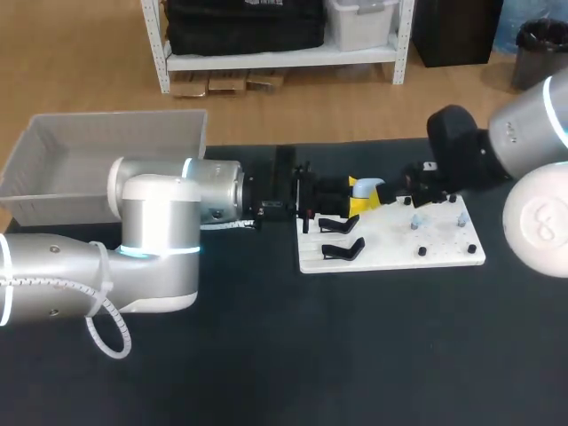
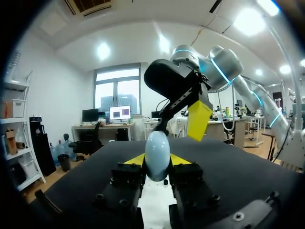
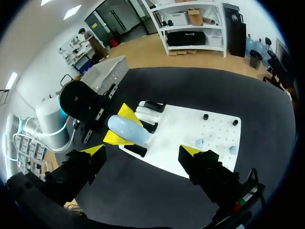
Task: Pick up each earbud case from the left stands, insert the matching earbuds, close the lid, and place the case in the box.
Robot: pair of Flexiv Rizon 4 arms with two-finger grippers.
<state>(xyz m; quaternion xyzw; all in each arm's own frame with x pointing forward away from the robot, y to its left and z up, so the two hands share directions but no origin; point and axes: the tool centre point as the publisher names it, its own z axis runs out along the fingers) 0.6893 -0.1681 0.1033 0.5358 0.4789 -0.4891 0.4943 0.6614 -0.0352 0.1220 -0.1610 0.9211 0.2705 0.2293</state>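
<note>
Our left gripper (image 2: 157, 160) is clamped on the pale blue earbud case (image 2: 157, 149), whose long axis points out ahead of the fingers, above the white board (image 3: 181, 129). Just beyond its nose hangs our right gripper (image 3: 143, 151), fingers spread wide and holding nothing. It is the arm nearer the earbuds (image 3: 199, 142) farther along the board.

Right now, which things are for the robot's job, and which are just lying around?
For the job: light blue earbud case, held in the left jaws; light blue earbuds; black stands; white board; grey box.

Just there: black table; small black knobs on the board, and I cannot tell what they are for.
</note>
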